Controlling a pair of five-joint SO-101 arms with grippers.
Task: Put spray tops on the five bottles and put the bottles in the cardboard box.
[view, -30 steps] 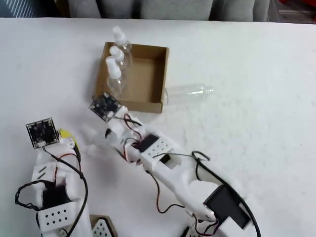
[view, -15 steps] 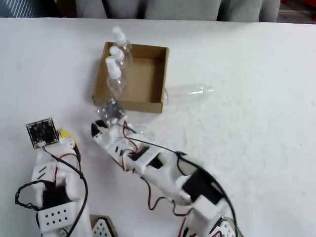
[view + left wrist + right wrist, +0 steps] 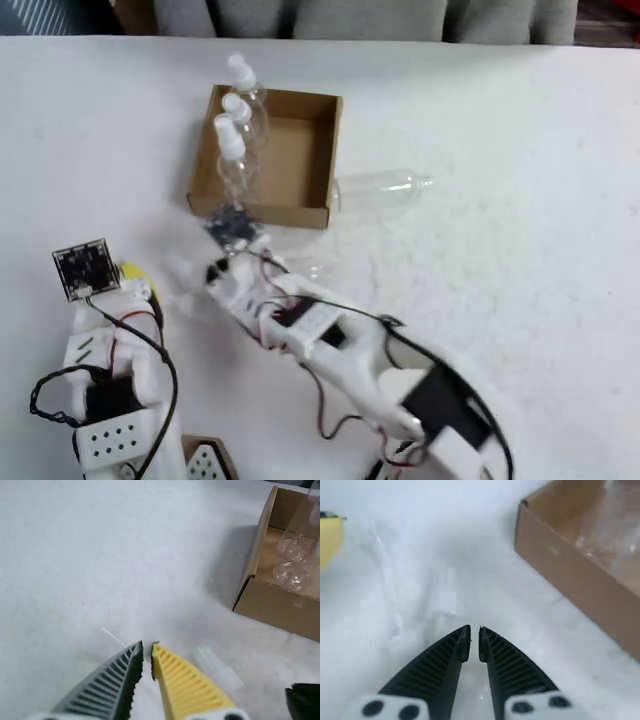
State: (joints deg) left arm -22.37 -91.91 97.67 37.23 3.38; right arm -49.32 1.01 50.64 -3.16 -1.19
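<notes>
- The cardboard box (image 3: pixel 300 160) sits upper centre-left in the high view. 3 bottles (image 3: pixel 240 165) stand in a row along its left wall, each wearing a white spray top (image 3: pixel 235 103).
- A 4th, clear bottle (image 3: pixel 385 188) lies on its side on the table (image 3: pixel 520 120) just right of the box. Its neck points right and looks bare.
- The right claw (image 3: pixel 474 636) has its black jaws drawn almost together, with only a thin slit between them and nothing gripped. In the high view this arm runs from the lower right up to the centre and ends near the box's front wall.
- The left claw (image 3: pixel 147 651) has its grey and yellow jaws nearly closed too, and it is empty. Its arm sits at the lower left of the high view.
- A small clear plastic piece (image 3: pixel 218 669) lies on the table just beside the left claw's yellow jaw. It is probably a loose spray top, though too faint to be sure. A thin clear tube (image 3: pixel 114 637) lies just ahead of the jaws.
- Step in hand, as I judge it: 3 of the 4 bottles are finished, and the work now is fetching a top for the lying bottle.
- The next move calls for a claw to spread wide and settle over the loose piece, then close on its head. The other arm would need to steady the lying bottle so the tube can enter the neck. Clear plastic slips easily, so the grip should be centred.
</notes>
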